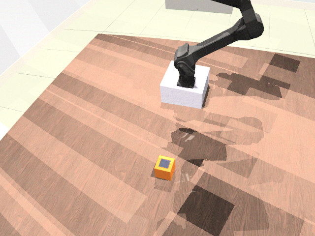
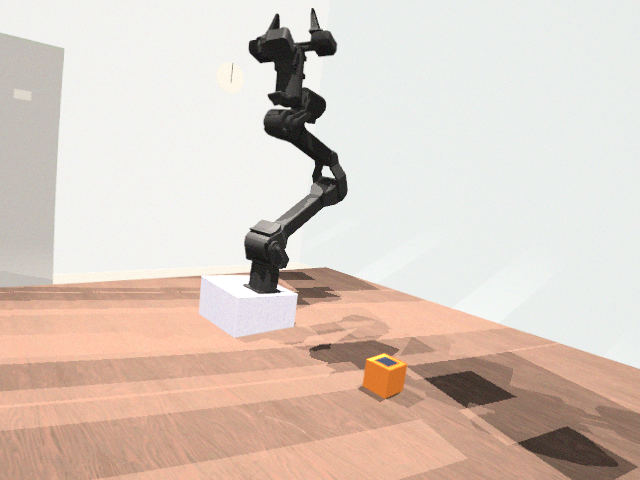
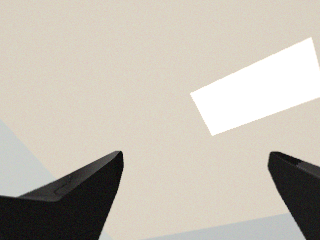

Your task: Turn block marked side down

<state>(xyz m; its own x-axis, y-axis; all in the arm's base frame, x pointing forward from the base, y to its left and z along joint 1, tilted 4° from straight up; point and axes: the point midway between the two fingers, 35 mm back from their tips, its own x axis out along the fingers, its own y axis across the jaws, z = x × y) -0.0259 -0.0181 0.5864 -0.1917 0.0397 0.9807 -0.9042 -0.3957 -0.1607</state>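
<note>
An orange block rests flat on the wooden table. Its marked side, with a dark blue square, faces up. The gripper is open and empty, high above the table and pointing upward, well away from the block. Its two fingers stand wide apart in the wrist view, with only ceiling and wall behind them. The gripper is out of the frame in the top view. The block does not show in the wrist view.
The arm stands on a white base box, behind the block as seen from the top and exterior views. Shadows of the arm fall across the table near the block. The table's far edge shows in the top and exterior views.
</note>
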